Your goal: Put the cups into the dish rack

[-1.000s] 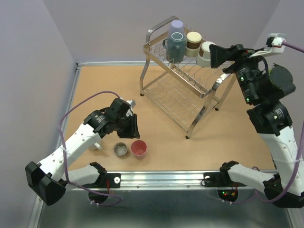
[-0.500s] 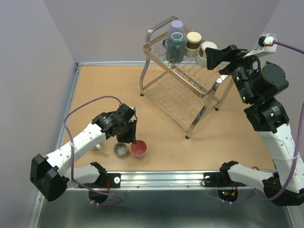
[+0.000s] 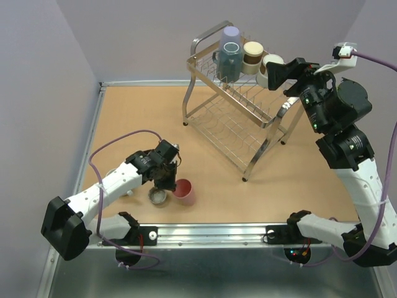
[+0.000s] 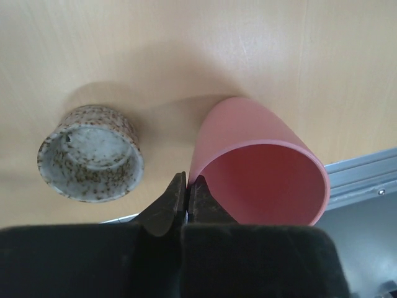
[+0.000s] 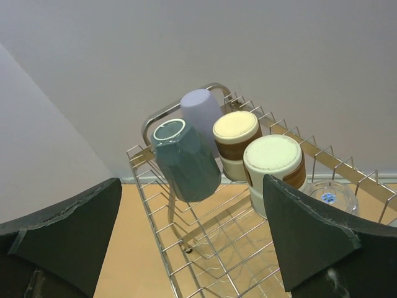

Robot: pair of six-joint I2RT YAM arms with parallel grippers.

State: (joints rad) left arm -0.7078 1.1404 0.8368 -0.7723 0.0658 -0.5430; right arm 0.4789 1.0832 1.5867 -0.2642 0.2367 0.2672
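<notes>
1. The pink cup (image 3: 185,191) sits tilted on the table (image 3: 124,112) near its front edge, just beside a speckled cup (image 3: 158,197).
2. The left gripper (image 3: 170,182) has its jaws clenched on the wall of the pink cup at the rim, so the step in hand seems to be the pick-up.
3. The next move probably calls for a lift and a carry to the dish rack (image 3: 223,127), well apart at the back, a little right of the middle, where the cup must go in a free place.
4. The right gripper (image 3: 282,71) hovers beside the upper tier, its jaws spread wide and holding nothing.
5. Only the left wrist view shows the pinch itself. The right wrist view shows clearly the lavender cup (image 5: 201,105), the teal cup (image 5: 186,155) and two cream-and-brown cups (image 5: 236,133) standing upside down on the rack.
</notes>
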